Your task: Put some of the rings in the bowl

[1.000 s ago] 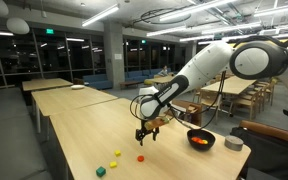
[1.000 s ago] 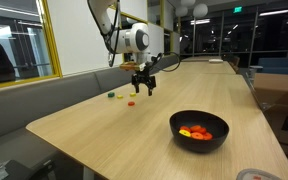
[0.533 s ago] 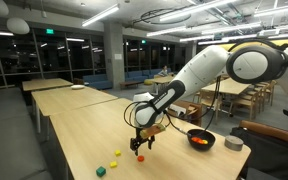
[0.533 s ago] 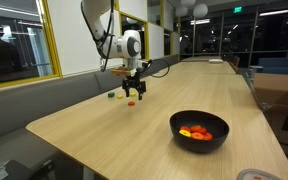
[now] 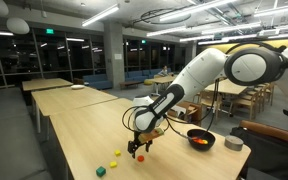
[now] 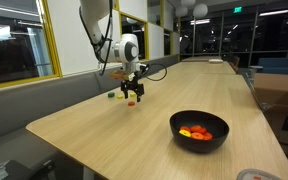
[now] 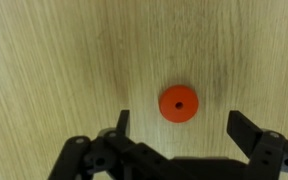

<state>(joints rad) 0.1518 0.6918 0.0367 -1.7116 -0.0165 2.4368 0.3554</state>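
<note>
Since a second ago, the arm [image 5: 199,75] is dropping lower and sliding a little away from the bowl [image 6: 199,146], so the jaws are now hanging just over the tabletop [image 6: 94,135]. The jaws are spread wide and are not holding anything.

In the wrist view a red ring [image 7: 178,103] is lying flat on the wood, right between the two jaw tips and a bit ahead of them. It is not touching them yet. It is a small round piece with a tiny hole in the middle, smooth and a bit shiny, most likely hard plastic. It is probably very light and stiff, so it should not squash or break. But it is low and flat, so it could slip or pop out if it is pinched badly. I am thinking the best way is to go straight down and squeeze it on two opposite sides of its round edge.

The bowl is black, round and wide at the rim, and is sitting well apart from the ring on the same pale wooden tabletop. Some orange and red pieces [image 6: 195,131] are already lying inside it. A few yellow pieces [image 5: 117,154] and a green one [image 5: 100,171] are resting near the red ring.
</note>
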